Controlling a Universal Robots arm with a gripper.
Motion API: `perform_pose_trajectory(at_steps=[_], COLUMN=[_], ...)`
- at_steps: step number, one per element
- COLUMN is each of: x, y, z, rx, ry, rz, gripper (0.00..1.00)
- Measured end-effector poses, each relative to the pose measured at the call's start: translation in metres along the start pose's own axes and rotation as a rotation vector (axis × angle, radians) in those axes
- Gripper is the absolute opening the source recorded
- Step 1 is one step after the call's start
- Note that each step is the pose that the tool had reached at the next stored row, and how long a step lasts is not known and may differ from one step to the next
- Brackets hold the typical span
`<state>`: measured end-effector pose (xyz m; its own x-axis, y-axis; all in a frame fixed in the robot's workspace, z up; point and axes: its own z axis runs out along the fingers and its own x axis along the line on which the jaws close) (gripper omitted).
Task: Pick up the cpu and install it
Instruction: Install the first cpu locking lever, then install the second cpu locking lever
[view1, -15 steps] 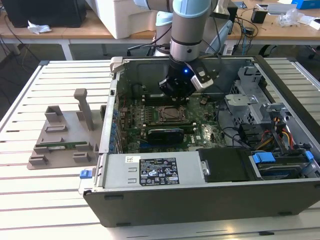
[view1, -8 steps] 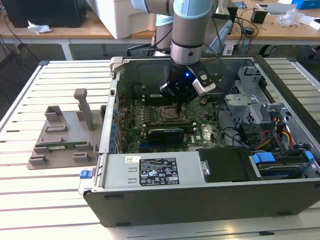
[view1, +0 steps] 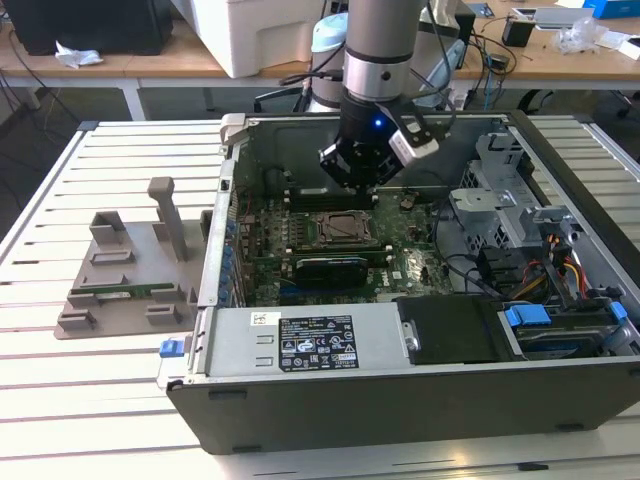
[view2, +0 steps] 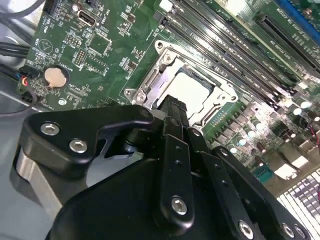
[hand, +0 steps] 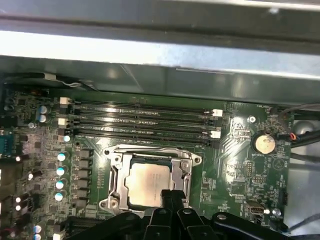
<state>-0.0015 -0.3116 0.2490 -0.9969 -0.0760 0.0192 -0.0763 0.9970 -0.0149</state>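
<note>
The cpu (hand: 146, 184) is a flat silver square lying inside the metal frame of the motherboard socket (hand: 116, 176); the second wrist view shows the cpu (view2: 192, 87) as a pale square in that frame. My gripper (hand: 173, 196) hangs just above the socket's edge, its black fingers (view2: 172, 107) pressed together with nothing between them. In the exterior view the gripper (view1: 358, 185) is inside the open computer case (view1: 400, 400), a little above the socket (view1: 345, 228).
Long memory slots (hand: 142, 122) run beside the socket and a coin battery (hand: 263, 143) sits near it. A black expansion card (view1: 330, 266), drive cage (view1: 500, 200) and cables crowd the case. A grey holder (view1: 125, 285) with a green memory stick stands on the exterior view's left.
</note>
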Motion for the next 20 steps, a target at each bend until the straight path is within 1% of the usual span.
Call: perform_pose_trajectory(at_steps=[7,10,11,16,20], x=[0.0004,0.0006,0.0007,0.0007,0.0009], y=[-0.0003,-0.0004,-0.0005,-0.0005,-0.0029], z=[-0.0184,-0.0283,-0.0334,-0.0349,-0.035], rx=[0.0031,0.0053,0.0071,0.0072,0.0072], ry=[0.0002,0.0004,0.0006,0.0005,0.0005], rz=[0.0,0.0,0.0,0.0,0.0], gripper=[0.11,0.11,0.11,0.11,0.11])
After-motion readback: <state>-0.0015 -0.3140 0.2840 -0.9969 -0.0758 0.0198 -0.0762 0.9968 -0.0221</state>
